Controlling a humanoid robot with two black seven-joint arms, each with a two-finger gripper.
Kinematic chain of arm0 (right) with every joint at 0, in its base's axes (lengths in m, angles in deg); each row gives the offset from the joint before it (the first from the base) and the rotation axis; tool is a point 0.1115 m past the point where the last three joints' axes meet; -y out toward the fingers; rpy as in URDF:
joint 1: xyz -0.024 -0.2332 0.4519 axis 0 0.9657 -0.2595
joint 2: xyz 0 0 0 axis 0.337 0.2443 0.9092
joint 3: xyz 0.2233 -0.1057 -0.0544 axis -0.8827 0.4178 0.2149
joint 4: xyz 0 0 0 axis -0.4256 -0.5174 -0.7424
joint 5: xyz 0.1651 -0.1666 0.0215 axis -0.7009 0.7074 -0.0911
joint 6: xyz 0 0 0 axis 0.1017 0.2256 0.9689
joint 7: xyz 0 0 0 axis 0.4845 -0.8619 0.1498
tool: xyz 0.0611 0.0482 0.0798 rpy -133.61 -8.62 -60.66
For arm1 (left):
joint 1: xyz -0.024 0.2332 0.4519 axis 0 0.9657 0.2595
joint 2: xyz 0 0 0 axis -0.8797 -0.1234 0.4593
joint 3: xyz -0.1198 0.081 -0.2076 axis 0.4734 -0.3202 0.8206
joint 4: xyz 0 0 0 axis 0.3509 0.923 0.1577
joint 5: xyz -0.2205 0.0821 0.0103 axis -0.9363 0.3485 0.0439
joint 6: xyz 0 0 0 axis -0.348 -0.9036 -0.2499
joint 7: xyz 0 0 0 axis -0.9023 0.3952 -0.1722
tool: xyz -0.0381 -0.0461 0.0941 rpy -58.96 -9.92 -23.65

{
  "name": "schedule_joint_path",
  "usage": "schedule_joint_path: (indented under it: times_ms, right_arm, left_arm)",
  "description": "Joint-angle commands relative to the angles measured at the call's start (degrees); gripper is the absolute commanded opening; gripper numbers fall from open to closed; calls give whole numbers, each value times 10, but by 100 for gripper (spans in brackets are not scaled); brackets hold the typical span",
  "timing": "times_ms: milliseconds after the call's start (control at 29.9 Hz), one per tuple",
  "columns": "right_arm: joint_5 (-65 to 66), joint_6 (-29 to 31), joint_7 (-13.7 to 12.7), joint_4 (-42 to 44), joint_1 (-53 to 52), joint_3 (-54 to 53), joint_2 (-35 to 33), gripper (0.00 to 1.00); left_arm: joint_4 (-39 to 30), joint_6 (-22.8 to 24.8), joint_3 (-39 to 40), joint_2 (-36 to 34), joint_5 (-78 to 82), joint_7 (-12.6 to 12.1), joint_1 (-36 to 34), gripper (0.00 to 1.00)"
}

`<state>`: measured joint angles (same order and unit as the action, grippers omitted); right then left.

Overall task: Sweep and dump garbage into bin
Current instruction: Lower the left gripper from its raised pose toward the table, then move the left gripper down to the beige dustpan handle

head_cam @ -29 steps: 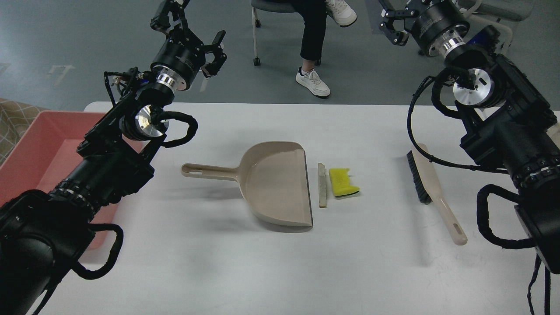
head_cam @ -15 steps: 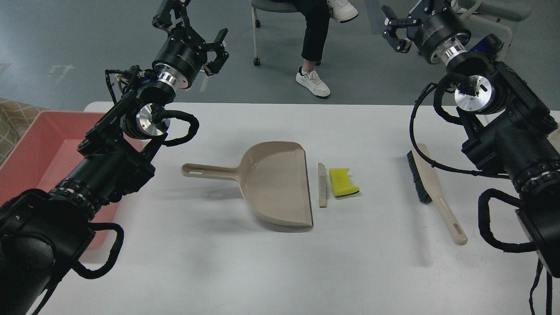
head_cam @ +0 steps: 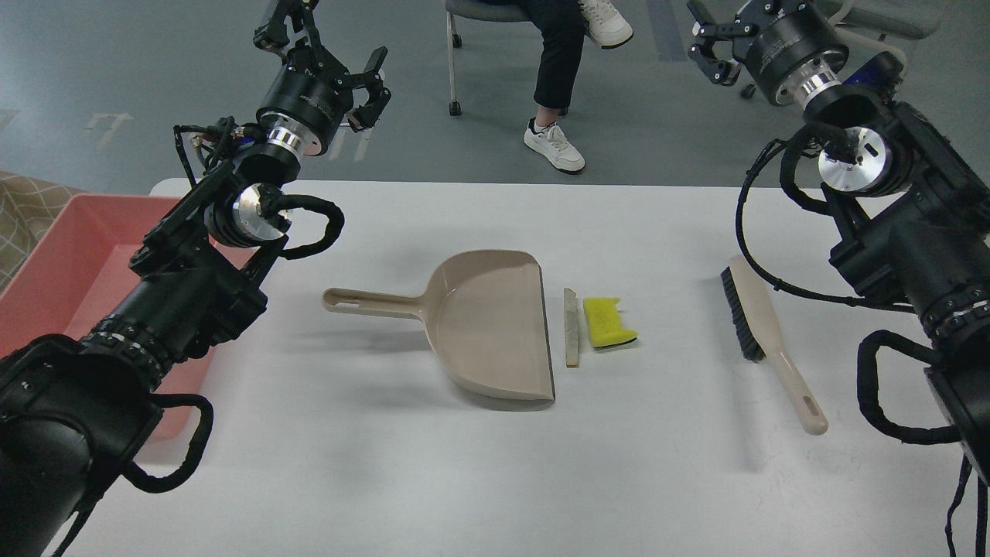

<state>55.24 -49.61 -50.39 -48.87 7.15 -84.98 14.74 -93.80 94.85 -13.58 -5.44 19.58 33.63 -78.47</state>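
The garbage lies mid-table: a yellow sponge piece and a thin grey-beige stick just left of it. The stick lies along the open lip of the beige dustpan, whose handle points left. A beige brush with black bristles lies to the right. The pink bin stands at the table's left edge, partly behind my left arm. My left gripper is open and empty, raised beyond the table's far edge. My right gripper is open and empty, raised at the far right.
A seated person's legs and white shoes and a chair are on the floor beyond the table's far edge. A patterned cloth shows at the far left behind the bin.
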Motion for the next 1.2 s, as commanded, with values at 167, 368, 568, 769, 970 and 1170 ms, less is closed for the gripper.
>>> schedule_joint_path:
  times_ms: [167, 368, 568, 769, 970, 1170]
  right_arm:
    - [1, -1, 4, 0, 1, 0, -1, 100]
    - [1, 0, 28, -12, 25, -1, -5, 100]
    - [1, 0, 31, -50, 46, 1, -25, 100]
    - [1, 0, 31, -52, 51, 0, -26, 100]
    - [1, -1, 31, -52, 54, -1, -26, 100]
    - [1, -1, 31, -52, 55, 0, -27, 100]
  left_arm:
    - [-10, 2, 1, 8, -13, -3, 1, 98]
    - [-122, -17, -5, -33, -18, -10, 48, 98]
    - [-242, -41, -15, -98, -20, -51, 101, 98]
    - [-398, -78, -9, -161, -20, -73, 196, 98]
    - [-509, -80, 23, -237, -32, -71, 336, 98]
    - [-588, -81, 100, -250, -34, -66, 481, 98]
